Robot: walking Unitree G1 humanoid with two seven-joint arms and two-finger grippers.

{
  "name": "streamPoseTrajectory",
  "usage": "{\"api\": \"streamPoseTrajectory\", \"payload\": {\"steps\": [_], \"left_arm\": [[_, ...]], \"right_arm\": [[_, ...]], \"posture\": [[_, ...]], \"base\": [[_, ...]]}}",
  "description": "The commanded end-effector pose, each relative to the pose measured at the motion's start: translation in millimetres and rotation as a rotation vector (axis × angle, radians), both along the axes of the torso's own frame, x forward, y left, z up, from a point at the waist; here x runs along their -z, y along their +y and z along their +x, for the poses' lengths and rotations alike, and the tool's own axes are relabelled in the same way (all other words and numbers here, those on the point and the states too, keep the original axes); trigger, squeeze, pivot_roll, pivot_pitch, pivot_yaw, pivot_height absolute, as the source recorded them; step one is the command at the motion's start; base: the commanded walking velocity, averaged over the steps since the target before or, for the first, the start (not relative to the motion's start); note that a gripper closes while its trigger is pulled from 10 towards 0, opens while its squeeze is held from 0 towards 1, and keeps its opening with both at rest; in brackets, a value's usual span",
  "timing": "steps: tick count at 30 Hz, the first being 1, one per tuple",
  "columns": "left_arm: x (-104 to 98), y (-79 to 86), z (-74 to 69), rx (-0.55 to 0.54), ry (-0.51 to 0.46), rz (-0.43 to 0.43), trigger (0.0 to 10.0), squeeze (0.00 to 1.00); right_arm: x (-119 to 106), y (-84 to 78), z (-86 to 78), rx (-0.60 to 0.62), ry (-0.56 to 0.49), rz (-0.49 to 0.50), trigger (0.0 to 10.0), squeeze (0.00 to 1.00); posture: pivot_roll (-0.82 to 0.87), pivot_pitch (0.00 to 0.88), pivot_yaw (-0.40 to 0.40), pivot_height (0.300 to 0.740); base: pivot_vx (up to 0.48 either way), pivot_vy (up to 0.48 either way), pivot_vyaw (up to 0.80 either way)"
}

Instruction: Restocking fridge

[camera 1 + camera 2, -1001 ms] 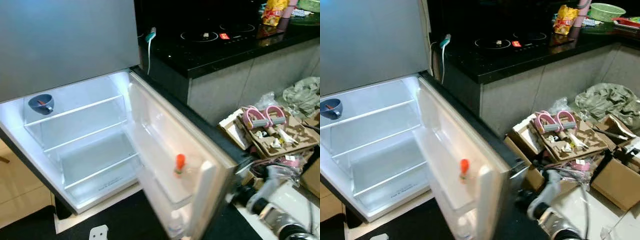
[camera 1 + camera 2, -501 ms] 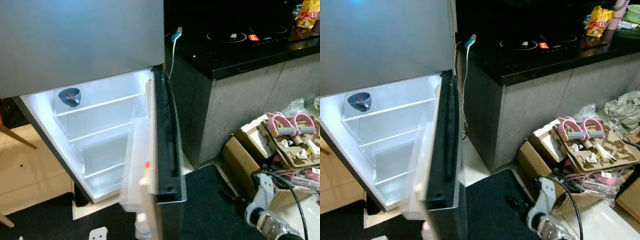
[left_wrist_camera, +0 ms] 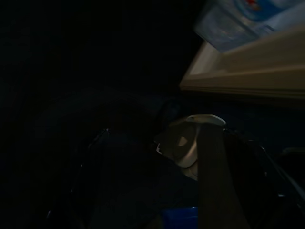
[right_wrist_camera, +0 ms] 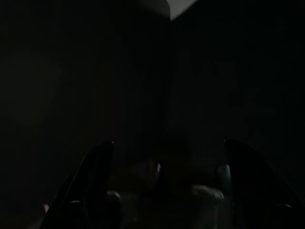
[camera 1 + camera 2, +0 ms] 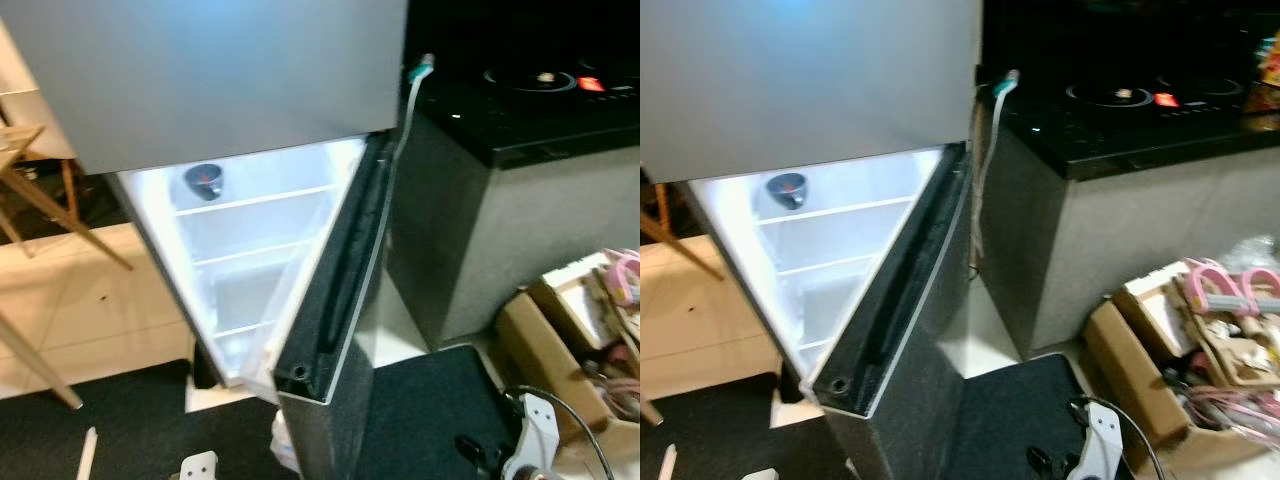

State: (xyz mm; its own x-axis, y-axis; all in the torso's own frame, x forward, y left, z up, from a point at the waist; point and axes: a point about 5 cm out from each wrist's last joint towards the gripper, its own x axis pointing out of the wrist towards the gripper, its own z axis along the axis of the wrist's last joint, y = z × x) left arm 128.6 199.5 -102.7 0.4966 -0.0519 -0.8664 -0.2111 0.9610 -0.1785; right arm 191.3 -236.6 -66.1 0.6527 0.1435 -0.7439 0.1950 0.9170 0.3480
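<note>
- Nearest, low at the right of the head views, the robot's right arm (image 5: 530, 450) shows as a white and silver part with a black cable looping over it, above a dark mat (image 5: 430, 410) on the floor.
- In the dim right wrist view, the right gripper (image 4: 167, 167) has its two black fingers spread well apart with nothing between them.
- The left wrist view is very dark; the left gripper (image 3: 181, 157) is a faint outline and its fingers cannot be judged. A pale ledge with a clear plastic container (image 3: 238, 19) sits beyond it.
- Next, the fridge door (image 5: 900, 310) stands partly open, its black rubber seal edge turned toward the camera.
- Behind the door, the lit white fridge interior (image 5: 250, 260) shows glass shelves. A small blue cup (image 5: 204, 180) sits on the top shelf, toward the left.
- To the right, cardboard boxes (image 5: 1180, 340) of clutter lie on the floor beside a grey counter.
- Farthest, a black cooktop (image 5: 1140, 100) lies on the counter, with a teal-tipped cable (image 5: 1000, 90) hanging near the fridge.
</note>
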Motion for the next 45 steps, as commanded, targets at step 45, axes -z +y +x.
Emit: {"api": "streamPoseTrajectory", "payload": {"steps": [45], "left_arm": [[2.7,-3.2,-6.1,0.028,0.033,0.001,10.0,0.0]], "right_arm": [[-92.3,72.2,112.7,-0.584,-0.496,0.229,10.0,0.0]], "posture": [[-0.01,0.0,0.009,0.74]], "base": [[0.0,0.0,0.32]]}}
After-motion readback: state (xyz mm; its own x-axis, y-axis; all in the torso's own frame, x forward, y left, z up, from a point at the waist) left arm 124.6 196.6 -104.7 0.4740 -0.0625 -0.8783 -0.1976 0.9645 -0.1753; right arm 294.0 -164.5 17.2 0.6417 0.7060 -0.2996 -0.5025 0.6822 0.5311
